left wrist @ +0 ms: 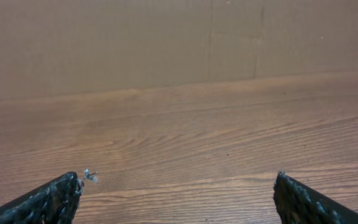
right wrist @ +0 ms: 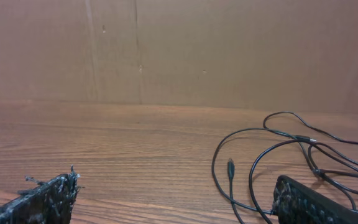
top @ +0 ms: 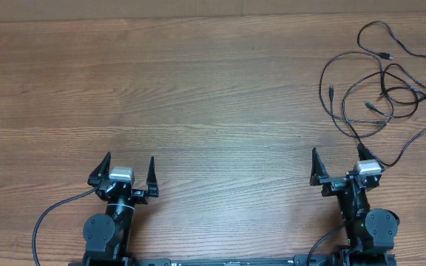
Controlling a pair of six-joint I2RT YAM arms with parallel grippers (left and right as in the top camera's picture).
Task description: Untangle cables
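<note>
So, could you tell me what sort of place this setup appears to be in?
Likely a robot test bench: a wooden table, left gripper and right gripper standing open, loose cables, a plain brown wall behind.

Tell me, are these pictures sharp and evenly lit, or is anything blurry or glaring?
Overhead: sharp and evenly lit, the cables crisp with hardly any shadow. Left wrist: softer and warmer, a pale sheen on the table, the left pincer only dark tips in the bottom corners. Right wrist: dimmer and browner, the cables readable, the wall slightly hazy.
</note>
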